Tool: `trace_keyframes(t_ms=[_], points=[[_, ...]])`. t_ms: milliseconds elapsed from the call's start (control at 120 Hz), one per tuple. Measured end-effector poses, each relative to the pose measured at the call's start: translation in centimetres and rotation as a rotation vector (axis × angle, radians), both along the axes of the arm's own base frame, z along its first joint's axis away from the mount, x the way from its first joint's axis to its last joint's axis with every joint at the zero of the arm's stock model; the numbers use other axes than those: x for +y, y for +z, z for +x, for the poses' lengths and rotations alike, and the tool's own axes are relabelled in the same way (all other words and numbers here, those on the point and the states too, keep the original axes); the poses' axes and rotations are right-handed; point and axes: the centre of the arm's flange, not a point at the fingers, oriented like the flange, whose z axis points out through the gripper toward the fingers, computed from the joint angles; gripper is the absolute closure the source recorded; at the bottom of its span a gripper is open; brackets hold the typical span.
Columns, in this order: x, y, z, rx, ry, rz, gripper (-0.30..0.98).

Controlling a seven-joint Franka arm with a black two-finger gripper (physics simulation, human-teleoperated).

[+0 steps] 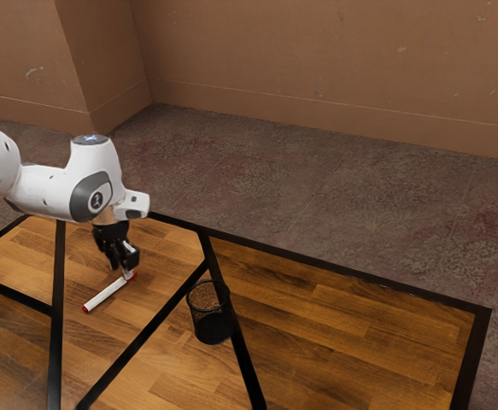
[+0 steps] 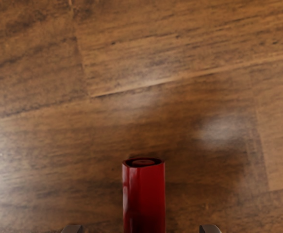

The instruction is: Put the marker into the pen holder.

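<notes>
The gripper (image 1: 125,266) is low over the table, its fingertips at one end of the white marker (image 1: 105,295), which lies flat on the wood. The marker has red at both ends. In the wrist view the marker's red end (image 2: 143,196) lies between the tips of the open gripper (image 2: 141,229), with a gap on either side. The black mesh pen holder (image 1: 209,314) stands upright on the table, on the exterior view's right of the gripper and marker.
The wooden table (image 1: 351,329) has black metal strips across it and a black border. Past its far edge are a patterned carpet (image 1: 317,205) and a brown wall (image 1: 317,60).
</notes>
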Motion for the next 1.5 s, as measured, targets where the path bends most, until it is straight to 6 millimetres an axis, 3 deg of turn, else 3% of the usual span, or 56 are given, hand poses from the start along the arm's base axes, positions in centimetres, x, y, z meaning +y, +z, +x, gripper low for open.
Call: trace_keyframes(t_ms=[267,633,733,808,858,950,1058,1217,1333,1408,1500], points=[[0.0,-1.8,-0.2,0.021,0.004,0.002,0.47],[0.0,-2.2,-0.2,0.023,0.012,0.007,0.72],[0.1,-1.4,0.0,0.010,0.015,0.015,0.75],[-0.4,1.7,0.1,-0.037,0.011,0.026,0.76],[-2.0,4.7,0.4,-0.079,-0.009,0.026,0.77],[-7.2,10.5,0.8,-0.160,-0.065,0.003,0.78],[-13.4,14.2,0.6,-0.209,-0.123,-0.048,0.79],[-20.3,16.3,-0.2,-0.234,-0.182,-0.118,0.79],[-23.7,16.0,-0.2,-0.262,-0.209,-0.155,0.79],[-24.0,15.7,0.2,-0.288,-0.200,-0.167,0.79],[-22.1,15.2,1.0,-0.312,-0.152,-0.171,0.79]])
